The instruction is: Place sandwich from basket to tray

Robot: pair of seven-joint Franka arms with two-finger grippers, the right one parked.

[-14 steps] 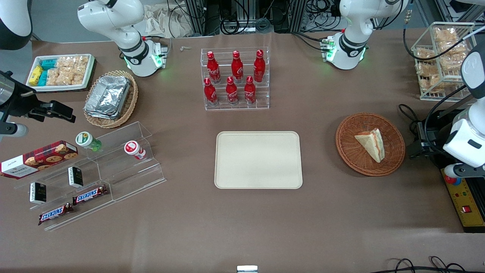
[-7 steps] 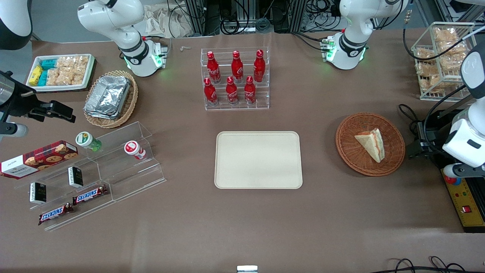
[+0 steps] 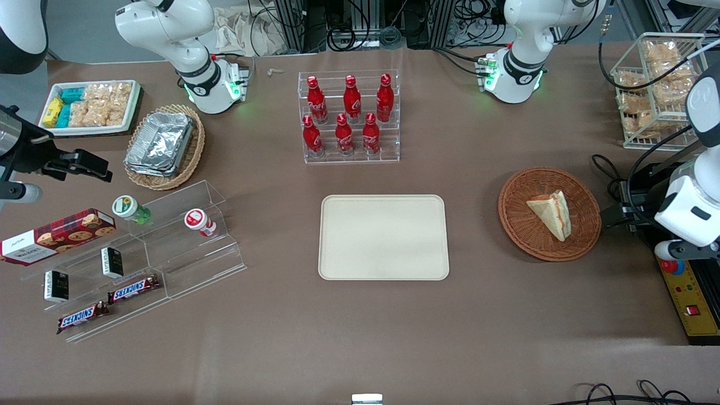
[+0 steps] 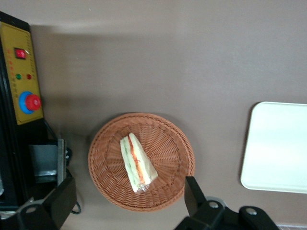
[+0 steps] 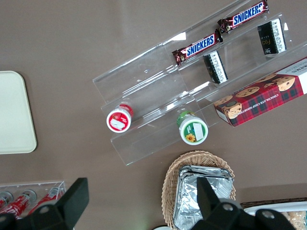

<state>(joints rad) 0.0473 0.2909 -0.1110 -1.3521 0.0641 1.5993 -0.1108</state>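
The sandwich (image 3: 551, 214), a pale wedge with orange-red and green filling, lies in the round reddish-brown basket (image 3: 520, 225) toward the working arm's end of the table. The cream-beige tray (image 3: 383, 237) lies flat at the table's middle, with nothing on it. My left gripper (image 3: 617, 215) hangs beside the basket, at its rim toward the working arm's end, above the table. In the left wrist view the gripper (image 4: 128, 196) is wide open and holds nothing. Its fingers (image 4: 194, 191) are beside the basket (image 4: 110, 182), with the sandwich (image 4: 136, 163) ahead of them and below. The tray (image 4: 276, 148) shows there too.
A clear rack of red bottles (image 3: 350, 118) stands farther from the front camera than the tray. A yellow control box (image 3: 689, 298) and cables (image 3: 607, 169) lie by the basket at the working arm's end. A wire rack of snacks (image 3: 655, 90) stands farther back.
My left arm's wrist and gripper have shifted slightly toward the basket. The sandwich, basket and tray have not moved.
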